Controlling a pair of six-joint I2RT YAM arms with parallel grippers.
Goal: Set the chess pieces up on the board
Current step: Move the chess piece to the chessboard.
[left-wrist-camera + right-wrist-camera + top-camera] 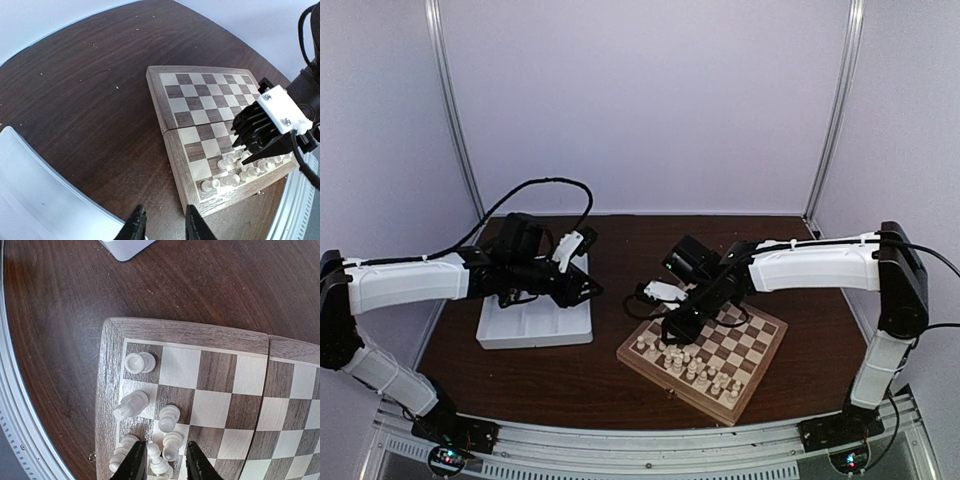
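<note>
Because the chess pieces (169, 417) are so small against a single square, I judge them to be very light, rigid and smooth, so likely to skid or tip at a sideways nudge and best pinched around the waist, below the head and above the flared base, with the fingers coming straight down. All those in view are cream, clustered along the rows at the board's edge nearest the arms. The squares that show farther off bear none, and no dark ones can be seen. One cream piece (157, 462) sits between the fingers of the right gripper (165, 447), which hangs low over that cluster. Its jaws are still part open on either side of the piece, and the pads are not yet pressing on it. Neighbours crowd it closely (another pawn-like piece lies just beside the right-hand finger), so I would expect any lift to risk knocking them. From this angle it is hard to say which stand upright and which lean. The board (745, 345) rests on the dark table (580, 375), to the right of centre and turned at an angle. Well apart to the left, the left gripper (163, 212) hovers at the white tray (535, 325), its jaws slightly parted with nothing visible between them.
</note>
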